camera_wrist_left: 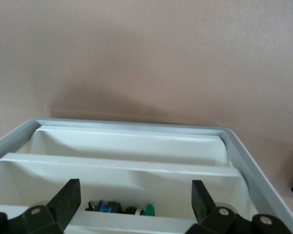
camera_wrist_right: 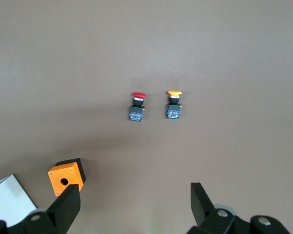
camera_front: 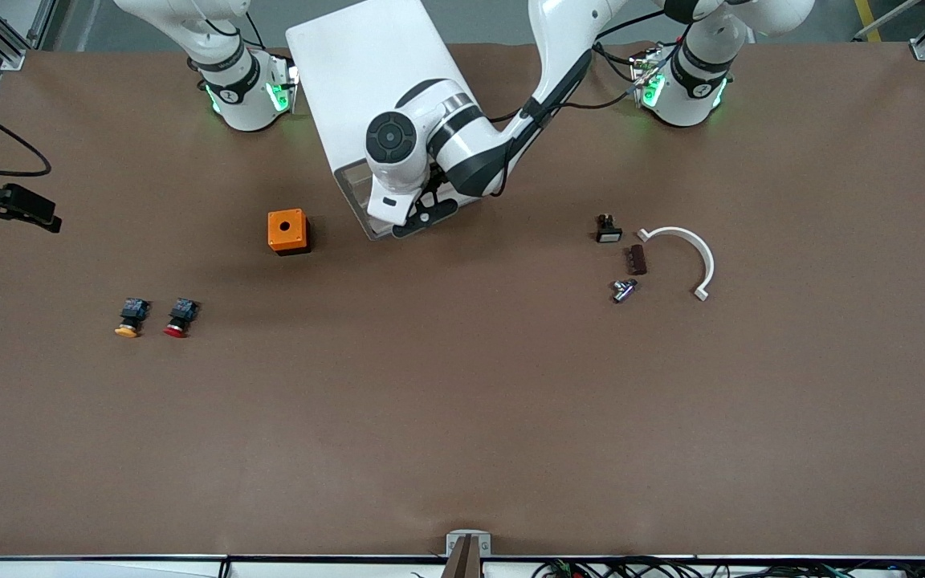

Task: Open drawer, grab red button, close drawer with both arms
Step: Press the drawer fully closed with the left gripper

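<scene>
Hiding the drawer front, the left gripper hangs there, jaws spread; right gripper, jaws apart, high over the desk, button below.

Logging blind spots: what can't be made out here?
Drawer front: front view, covered by the left arm's wrist.
Parts inside: left wrist view, behind a divider, partly hidden by it, between the open left claw's jaws; too small to name.
Right arm: front view, cut off at the edge.
</scene>
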Motion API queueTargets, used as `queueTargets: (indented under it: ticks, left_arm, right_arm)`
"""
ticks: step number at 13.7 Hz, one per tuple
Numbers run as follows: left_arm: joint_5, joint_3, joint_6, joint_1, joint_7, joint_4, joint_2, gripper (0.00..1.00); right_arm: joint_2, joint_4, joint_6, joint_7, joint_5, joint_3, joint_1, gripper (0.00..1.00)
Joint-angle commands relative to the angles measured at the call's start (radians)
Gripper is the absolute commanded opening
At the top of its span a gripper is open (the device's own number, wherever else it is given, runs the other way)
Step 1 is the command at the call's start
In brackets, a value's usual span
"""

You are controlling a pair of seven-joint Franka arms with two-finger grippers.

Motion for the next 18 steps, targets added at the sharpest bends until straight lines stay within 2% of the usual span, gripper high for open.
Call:
queueTargets:
  ticks: [1,5,9,13,15,16,18]
  left_arm:
    - [0.008,-0.012,-0.013,0.0,-0.013,-0.012,-0.024,1.0]
    - [0.009,-0.01,-0.013,0.007,-0.006,-0.012,-0.017,1.0]
    - [0.02,0.002,-0.013,0.014,0.008,-0.01,-0.014,1.0]
    - [0.018,0.011,-0.011,0.092,0.057,0.0,-0.018,1.0]
    - [0.018,0.01,-0.011,0.144,0.106,0.005,-0.027,1.0]
    - [0.018,0.007,-0.011,0.168,0.125,0.005,-0.029,1.0]
    - [0.02,0.011,-0.011,0.217,0.187,0.005,-0.105,1.0]
  right_arm:
    - [0.005,0.018,-0.015,-0.01,0.015,0.009,-0.014,1.0]
    - [0.008,0.046,-0.025,0.001,0.016,0.009,-0.013,1.0]
    - [0.01,0.174,-0.097,-0.002,0.018,0.012,-0.013,1.0]
    - [0.01,0.167,-0.142,-0.002,0.032,0.012,-0.014,1.0]
    - [-0.016,0.146,-0.176,-0.001,0.112,0.008,-0.031,1.0]
    - [-0.039,0.126,-0.18,-0.002,0.116,0.008,-0.044,1.0]
    - [-0.073,0.102,-0.197,-0.012,0.116,0.008,-0.053,1.0]
